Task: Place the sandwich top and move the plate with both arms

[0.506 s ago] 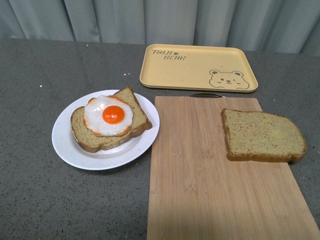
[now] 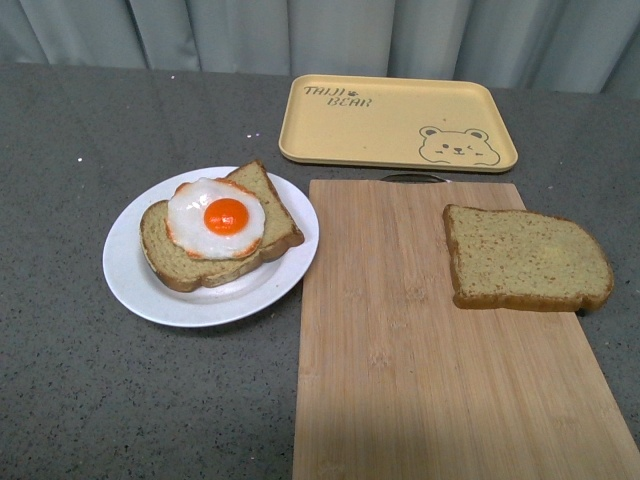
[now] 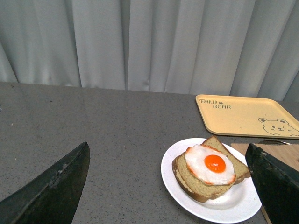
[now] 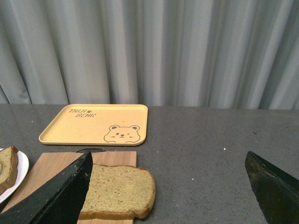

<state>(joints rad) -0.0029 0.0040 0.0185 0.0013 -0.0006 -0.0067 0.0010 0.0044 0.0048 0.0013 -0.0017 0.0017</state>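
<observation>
On the right side of the pale wooden cutting board lies the sandwich top — a plain square slice of brown-green speckled bread with a darker crust. It lies flat and bare, with its right end hanging a little past the board's right edge. Left of the board sits the round white plate, its right rim meeting the board's left edge. On the plate rests a second brown bread slice topped with a fried egg (yolk up, near the middle). Just beyond the board's far edge is the rectangular yellow tray with a bear drawing. All of it stands on a dark grey speckled table, backed by a pale curtain.

Each wrist view shows its own gripper — the black left gripper faces the plate and the black right gripper faces the sandwich top. Both have their jaws spread wide and grip nothing.
</observation>
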